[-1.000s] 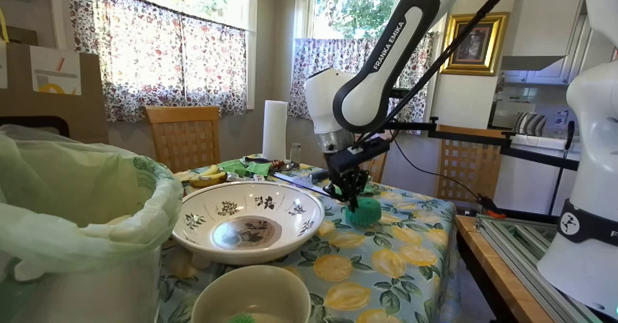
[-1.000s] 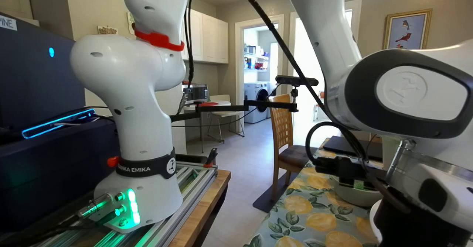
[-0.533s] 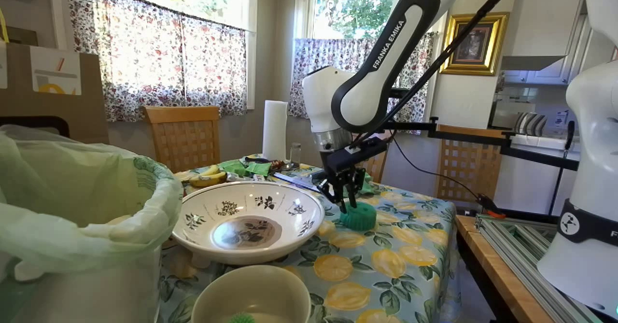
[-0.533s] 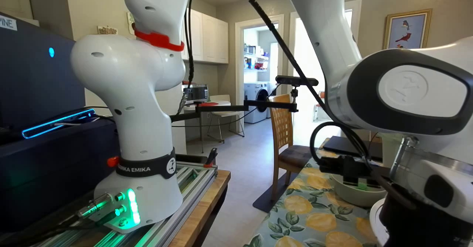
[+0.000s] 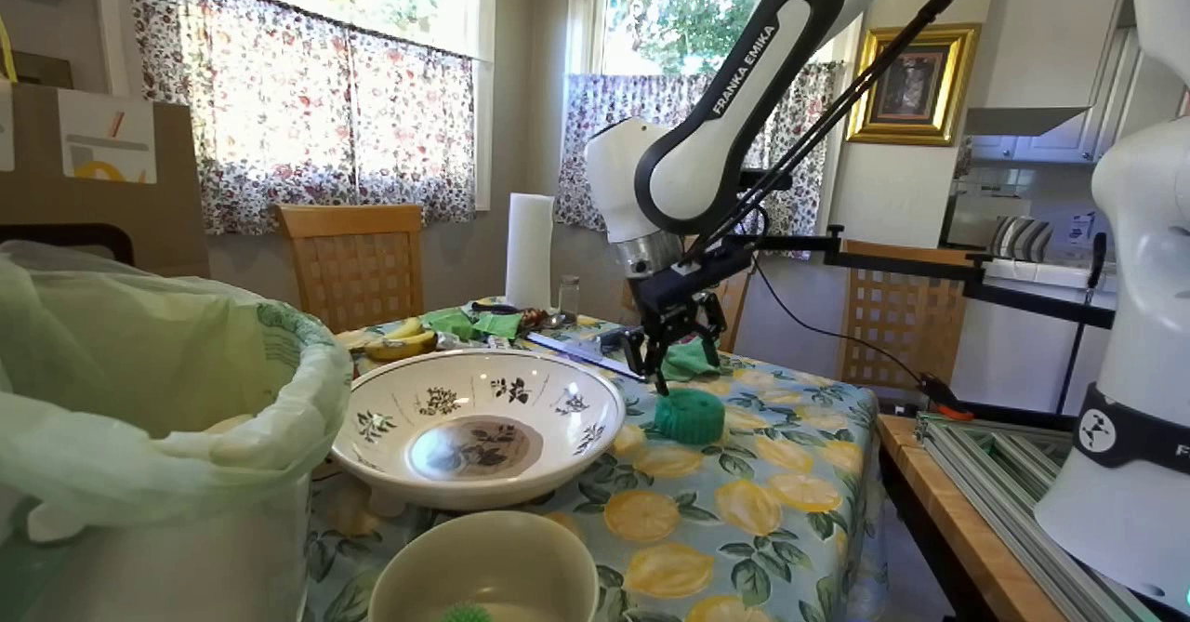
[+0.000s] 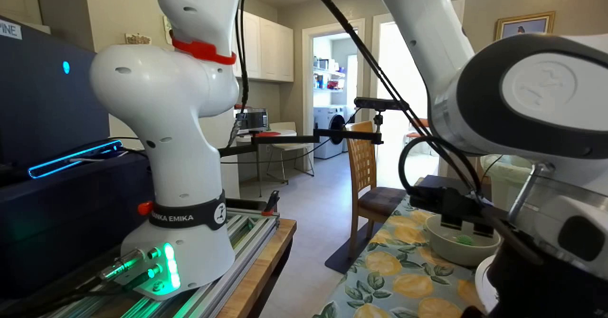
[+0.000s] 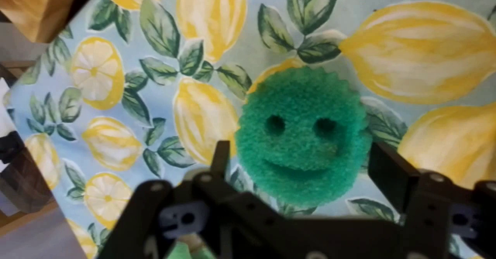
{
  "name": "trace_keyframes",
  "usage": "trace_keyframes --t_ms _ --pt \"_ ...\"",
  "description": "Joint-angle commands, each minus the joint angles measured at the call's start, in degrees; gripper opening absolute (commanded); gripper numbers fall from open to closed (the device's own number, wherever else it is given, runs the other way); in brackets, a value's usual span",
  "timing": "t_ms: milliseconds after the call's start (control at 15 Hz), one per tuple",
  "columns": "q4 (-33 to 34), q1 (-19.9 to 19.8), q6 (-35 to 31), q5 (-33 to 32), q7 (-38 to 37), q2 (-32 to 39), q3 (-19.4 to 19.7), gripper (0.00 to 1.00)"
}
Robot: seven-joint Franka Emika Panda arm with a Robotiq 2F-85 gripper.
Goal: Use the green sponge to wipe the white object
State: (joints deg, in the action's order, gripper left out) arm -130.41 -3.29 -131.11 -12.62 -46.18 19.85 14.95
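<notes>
Green sponge (image 7: 302,139) (smiling) flat on tablecloth (image 5: 716,483), upright cream bowl (image 5: 488,562) apart, seemingly plain

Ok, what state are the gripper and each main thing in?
Gripper: open, holding nothing
Green sponge: face up on the tablecloth, ungripped
White bowl: upright, green spiky piece inside
Floral dish: upright
Bin: open, bag-lined
Paper-towel roll: standing upright

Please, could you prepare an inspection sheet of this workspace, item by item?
Surface: blue tablecloth printed with lemons.
Job's things: round green porous sponge on the tablecloth; smooth round cream-white bowl with something bright green inside.
Clutter: wide white dish with dark plant pattern, yellow bananas, white paper roll.
Tool: open over the sponge, holding nothing.
Cables: black cable beside the white jointed arm.
Surroundings: floral curtains, brown wooden chairs.
</notes>
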Motion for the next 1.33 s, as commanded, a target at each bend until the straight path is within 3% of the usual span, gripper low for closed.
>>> trace_keyframes --t_ms 0,667,867,1000,1067,1267 --pt "-0.8 -1.9 7.7 1.9 4.9 -6.9 0.1 1.0" --pt "-0.2 -1.5 28.0 12.2 24.0 -18.8 -7.2 1.0" --pt "1.4 -2.2 27.8 10.2 22.2 -17.6 -7.2 1.0" --pt "2.7 -2.7 25.6 5.3 15.9 -15.4 -6.6 1.0" --pt "0.7 -2.2 26.3 8.1 18.9 -17.8 -7.2 1.0" --pt "1.2 -2.8 25.4 6.3 16.9 -16.6 -6.6 1.0"
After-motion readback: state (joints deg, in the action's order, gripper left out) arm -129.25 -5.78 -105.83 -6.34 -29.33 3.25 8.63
